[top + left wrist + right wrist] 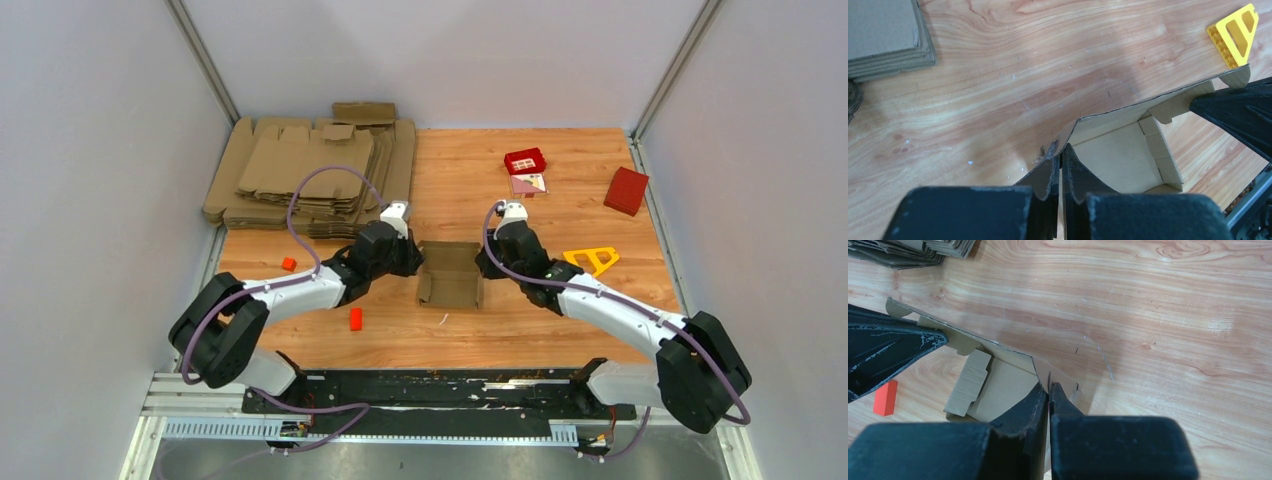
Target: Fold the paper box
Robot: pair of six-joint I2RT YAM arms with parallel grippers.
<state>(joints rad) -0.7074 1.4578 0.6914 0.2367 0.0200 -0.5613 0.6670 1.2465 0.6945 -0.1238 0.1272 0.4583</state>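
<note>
"So, what is at the far left of the surface (470, 190)?"
"A pile of flat cardboard blanks (310, 175) lies in the far left corner. Nearer to the arms there are a small orange block (289, 264) and a red block (355, 319)."
"And the left end effector (412, 255)?"
"It is clenched on the left end of the paper box's raised back panel. In its wrist view both fingers press on the cardboard edge."
"Where exactly is the box?"
"In the middle of the surface, between the two arms. It rests on the wood and its inside is open to the top."
"And the right end effector (487, 262)?"
"Also clenched, on the right end of the same panel. More to the right lies a yellow triangle piece (592, 260). Far back there are a red tray (525, 161) and a red box (626, 190)."
</note>
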